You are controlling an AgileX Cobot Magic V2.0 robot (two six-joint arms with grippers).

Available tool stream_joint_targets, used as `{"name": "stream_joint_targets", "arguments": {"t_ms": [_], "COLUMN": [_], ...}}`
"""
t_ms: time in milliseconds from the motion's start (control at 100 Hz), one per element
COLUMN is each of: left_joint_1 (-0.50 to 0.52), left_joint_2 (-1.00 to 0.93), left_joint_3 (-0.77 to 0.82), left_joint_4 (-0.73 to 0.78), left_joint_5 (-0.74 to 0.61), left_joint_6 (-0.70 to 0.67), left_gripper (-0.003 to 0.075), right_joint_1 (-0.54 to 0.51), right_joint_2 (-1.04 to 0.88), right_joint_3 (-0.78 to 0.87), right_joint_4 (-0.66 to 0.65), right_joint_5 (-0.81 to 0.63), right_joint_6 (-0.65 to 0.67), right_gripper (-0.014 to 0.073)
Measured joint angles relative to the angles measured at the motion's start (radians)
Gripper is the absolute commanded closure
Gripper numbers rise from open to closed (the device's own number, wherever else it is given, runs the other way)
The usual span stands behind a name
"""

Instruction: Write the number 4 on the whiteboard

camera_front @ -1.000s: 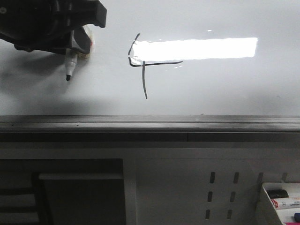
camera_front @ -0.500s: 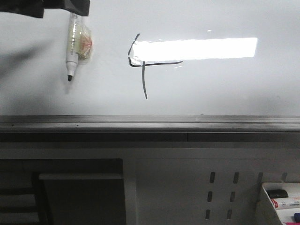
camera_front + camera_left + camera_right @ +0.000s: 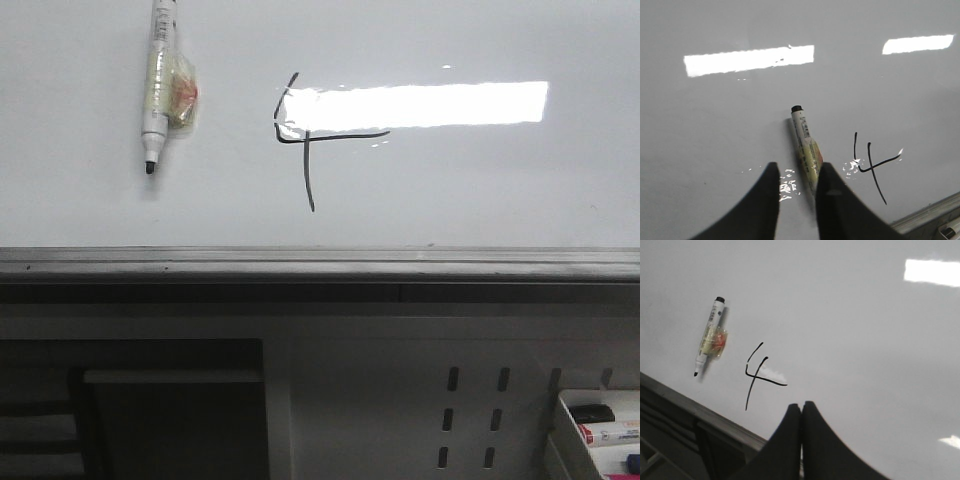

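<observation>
Marker (image 3: pixel 160 85) lies flat on the whiteboard (image 3: pixel 480 190), tip uncapped, beside the finished number 4 (image 3: pixel 305 135), so it seems the writing is done. The left gripper (image 3: pixel 796 182) hangs spread above the pen, gripping nothing; the right gripper (image 3: pixel 801 412) is pinched closed, empty. Below the board's grey edge rail (image 3: pixel 320 262), a perforated panel (image 3: pixel 470 415) is dimly visible.

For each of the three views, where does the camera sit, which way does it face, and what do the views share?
Front view: faces forward over the whiteboard, showing the number 4 and marker; no robot parts visible.
Left wrist view: on the left arm, looking down at the marker; left end effector open around it.
Right wrist view: on the right arm, above the board; right end effector shut, empty.
Shared: all three show the marker and the 4.
</observation>
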Motion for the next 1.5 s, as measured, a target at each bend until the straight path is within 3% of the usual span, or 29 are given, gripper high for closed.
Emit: {"name": "stream_joint_targets", "arguments": {"t_ms": [280,470,1500], "left_joint_1": [0.0,0.0,0.0], "left_joint_2": [-0.315,-0.437,-0.459], "left_joint_3": [0.175,0.229,0.231], "left_joint_4": [0.012,0.008,-0.022], "left_joint_5": [0.025,0.025,0.007], "left_joint_6": [0.002,0.004,0.004], "left_gripper": [0.0741,0.0741,0.0741], "right_joint_1": [0.0,0.0,0.0], "right_joint_2": [-0.316,-0.407,-0.413], "right_joint_3": [0.245,0.302,0.329], "right_joint_4": [0.016,0.044,0.046], "right_joint_5": [-0.065,-0.078,-0.083], "right_joint_6": [-0.004,-0.006,-0.006], "right_gripper": [0.0666,0.0666,0.0666]}}
